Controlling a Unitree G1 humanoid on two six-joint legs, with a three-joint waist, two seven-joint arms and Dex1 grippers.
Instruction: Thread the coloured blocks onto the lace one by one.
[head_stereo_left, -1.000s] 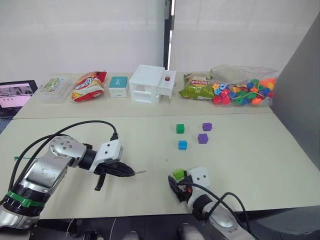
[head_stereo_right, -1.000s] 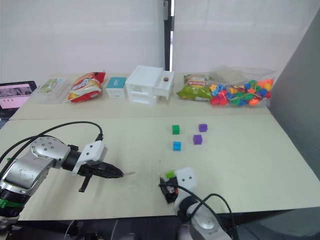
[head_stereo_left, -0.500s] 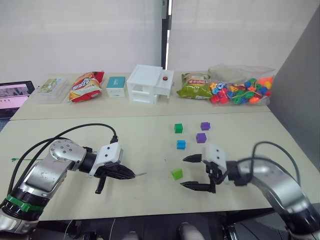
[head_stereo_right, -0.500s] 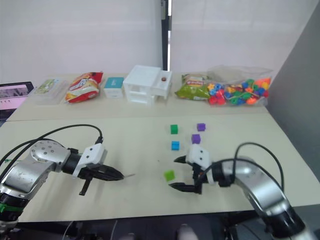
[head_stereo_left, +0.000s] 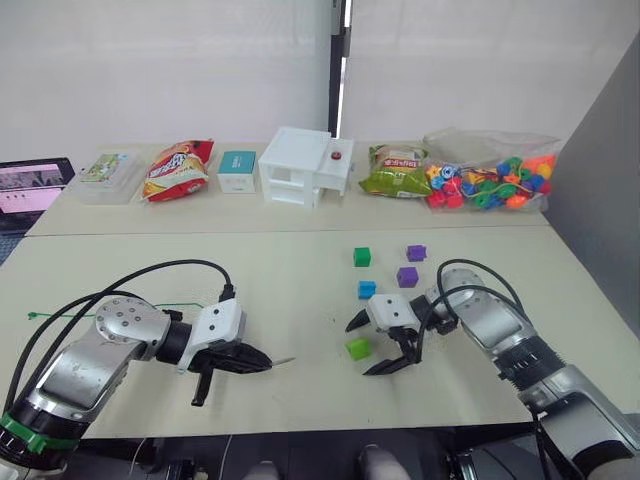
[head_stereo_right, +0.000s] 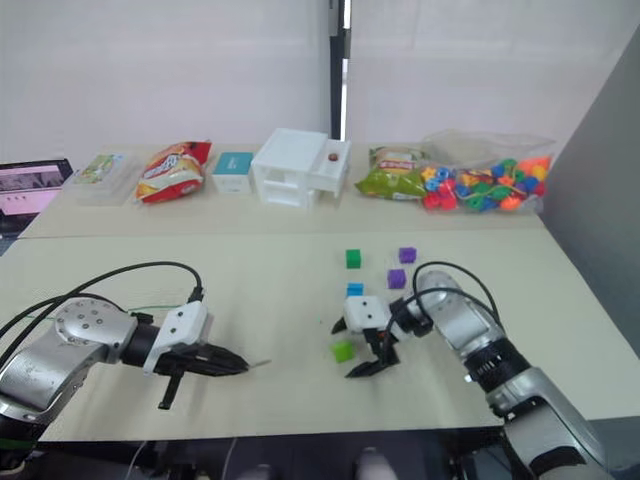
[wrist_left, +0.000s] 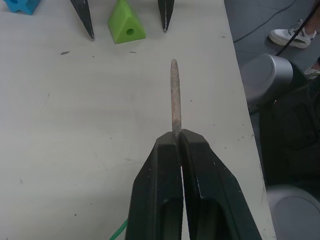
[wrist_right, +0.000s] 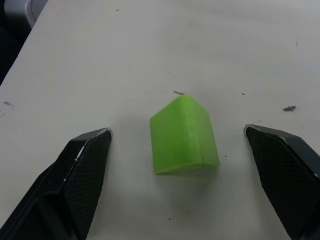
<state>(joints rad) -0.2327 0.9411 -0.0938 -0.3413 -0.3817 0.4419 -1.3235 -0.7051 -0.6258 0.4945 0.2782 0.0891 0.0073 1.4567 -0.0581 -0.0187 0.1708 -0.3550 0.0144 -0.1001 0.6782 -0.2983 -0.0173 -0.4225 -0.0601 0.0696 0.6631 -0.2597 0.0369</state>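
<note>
Right gripper (head_stereo_left: 365, 346) is spread wide, one finger on each side of the lime green block (head_stereo_left: 357, 348), which lies on the table (head_stereo_left: 300, 280) untouched; left gripper (head_stereo_left: 262, 365) is clamped on the lace (head_stereo_left: 283, 361), whose stiff greyish tip sticks out level toward the lime green block, its thin green cord (head_stereo_left: 110, 311) trailing away over the table behind that arm. Beyond the lime green block sit the blue block (head_stereo_left: 367, 289), the dark green block (head_stereo_left: 361, 257) and two purple blocks (head_stereo_left: 407, 276), all apart from one another. From the left wrist, the lace tip (wrist_left: 174, 95) runs straight out from the closed fingers (wrist_left: 162, 195), its long axis aimed just beside the lime green block (wrist_left: 125, 27), whose round hole faces that camera. From the right wrist, the lime green block (wrist_right: 184, 135) lies between the parted fingers (wrist_right: 82, 170), touching neither.
</note>
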